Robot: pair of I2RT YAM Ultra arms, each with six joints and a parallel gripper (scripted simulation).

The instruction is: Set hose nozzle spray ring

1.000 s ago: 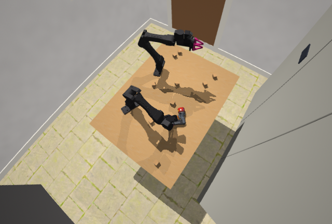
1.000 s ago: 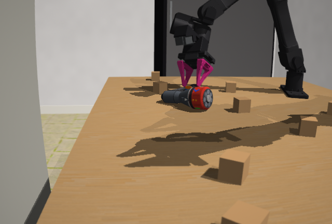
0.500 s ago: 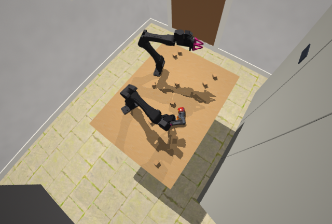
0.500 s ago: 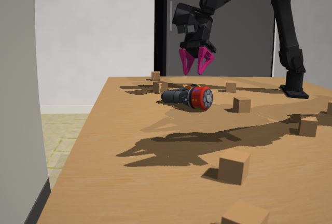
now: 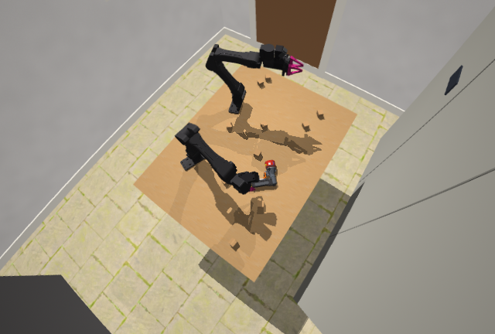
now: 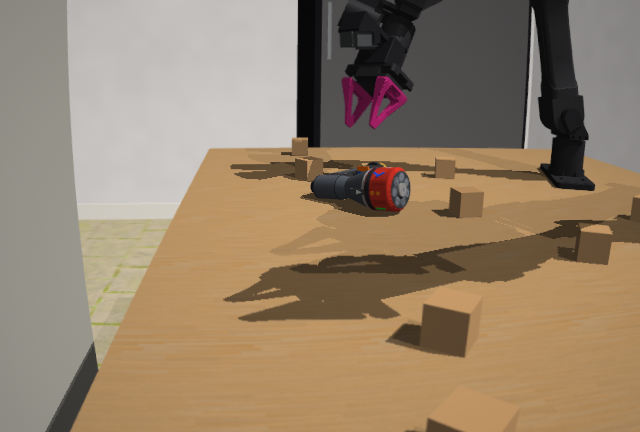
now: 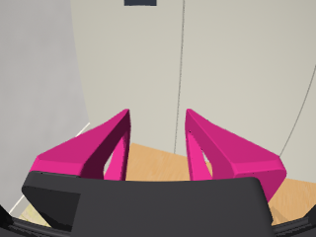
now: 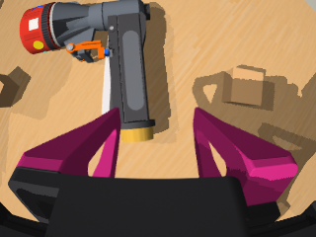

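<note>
The hose nozzle (image 5: 271,174) (image 6: 333,186) (image 8: 132,74) lies on its side on the table (image 5: 192,202) (image 6: 217,365). On its red spray ring (image 5: 270,163) (image 6: 385,189) (image 8: 35,30), a white square and a yellow dot are visible. An orange lock lever (image 8: 85,46) reaches toward the handle, its end beside a small blue part; I cannot tell whether the trigger is squeezed. My right gripper (image 6: 361,126) (image 8: 156,116) is open and empty above the nozzle, over the gold-capped end of its handle. My left gripper (image 5: 302,68) (image 7: 157,118) is open and empty, high up and far from the nozzle.
Several small wooden blocks stand about the table. One block (image 5: 257,156) (image 6: 466,202) is near the spray ring, and another (image 8: 244,86) stands beyond the handle's far side. Another block (image 5: 234,245) is near the table's lower corner in the top view.
</note>
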